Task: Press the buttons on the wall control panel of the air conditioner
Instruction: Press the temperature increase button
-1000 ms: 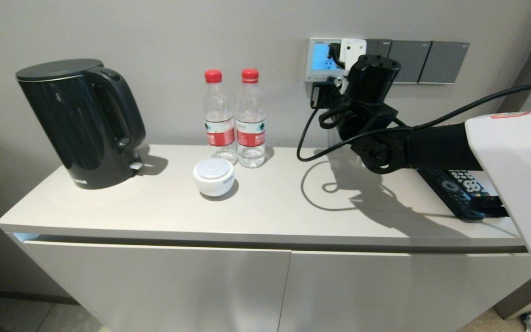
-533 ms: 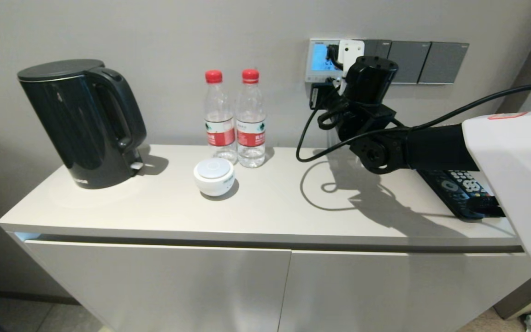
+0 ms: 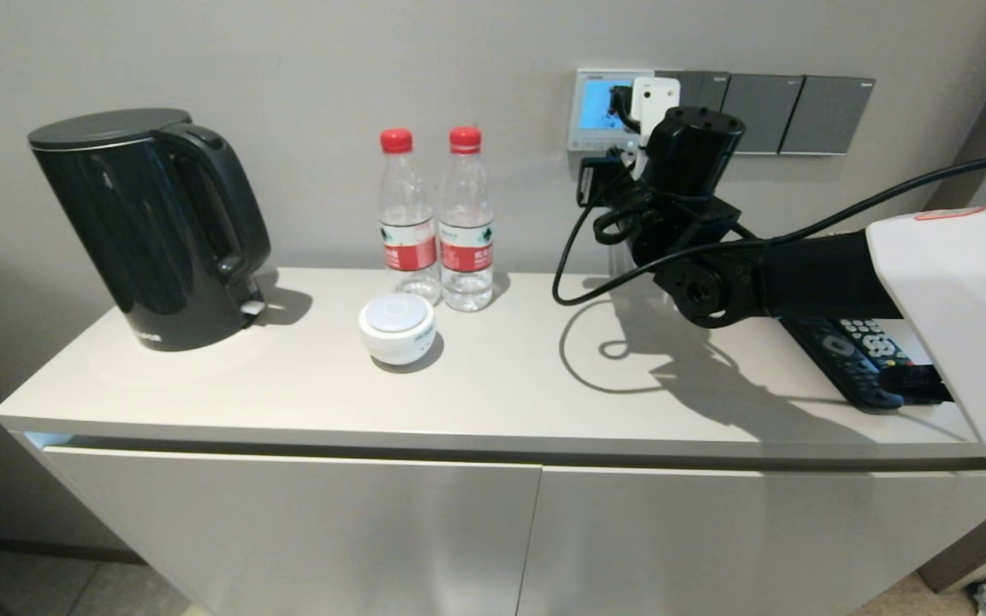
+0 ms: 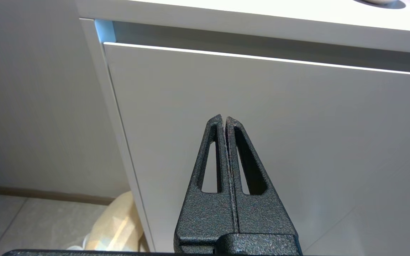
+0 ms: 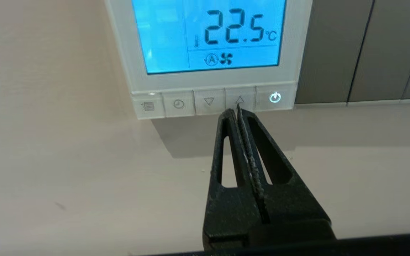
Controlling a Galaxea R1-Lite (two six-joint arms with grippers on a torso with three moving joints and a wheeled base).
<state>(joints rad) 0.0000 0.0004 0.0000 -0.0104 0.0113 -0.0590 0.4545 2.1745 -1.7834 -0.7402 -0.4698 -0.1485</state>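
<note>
The white-framed wall control panel (image 5: pixel 210 80) hangs on the wall, its screen lit pale blue and reading 22.5 °C; it also shows in the head view (image 3: pixel 600 107), partly hidden by my right wrist. A row of pale grey buttons (image 5: pixel 212 102) runs along its bottom edge, with a lit power key (image 5: pixel 275 97) at one end. My right gripper (image 5: pixel 236 111) is shut and empty, its tips at the lower edge of the up-arrow key (image 5: pixel 240 99); I cannot tell whether they touch it. My left gripper (image 4: pixel 223 119) is shut and empty, parked low before the cabinet door (image 4: pixel 279 135).
Dark grey switch plates (image 3: pixel 792 103) sit beside the panel. On the cabinet top (image 3: pixel 493 385) stand a black kettle (image 3: pixel 151 222), two water bottles (image 3: pixel 437 218), a white round pot (image 3: pixel 396 328) and black remotes (image 3: pixel 861 355). A black cable (image 3: pixel 574 257) loops from my right wrist.
My right arm has shifted slightly at the panel, a little right and down in the head view. Nothing else has moved.
</note>
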